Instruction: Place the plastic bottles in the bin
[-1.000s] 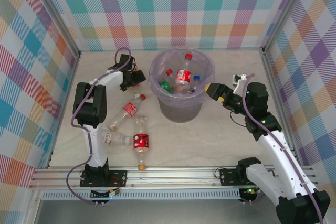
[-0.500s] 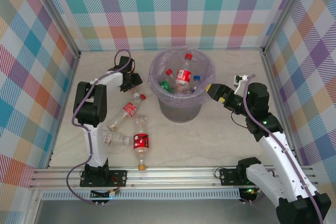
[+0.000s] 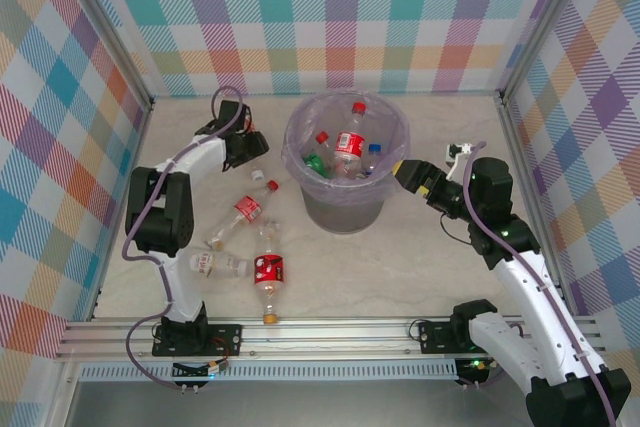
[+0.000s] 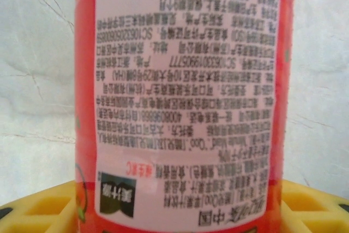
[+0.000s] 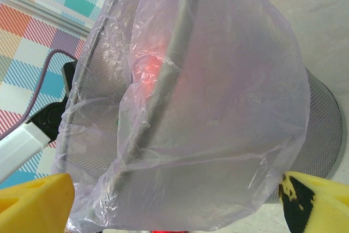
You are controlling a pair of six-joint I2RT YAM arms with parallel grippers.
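Your left end effector (image 3: 257, 146) squeezes a red-label bottle (image 4: 185, 102) left of the bin (image 3: 345, 209). Your right end effector (image 3: 402, 171) stands wide open, just right of the bin.

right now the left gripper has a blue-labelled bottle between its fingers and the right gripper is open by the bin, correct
Not quite. The left wrist view shows a red-labelled bottle between the left gripper's fingers, not a blue-labelled one. The rest holds: the right gripper is open by the bin.
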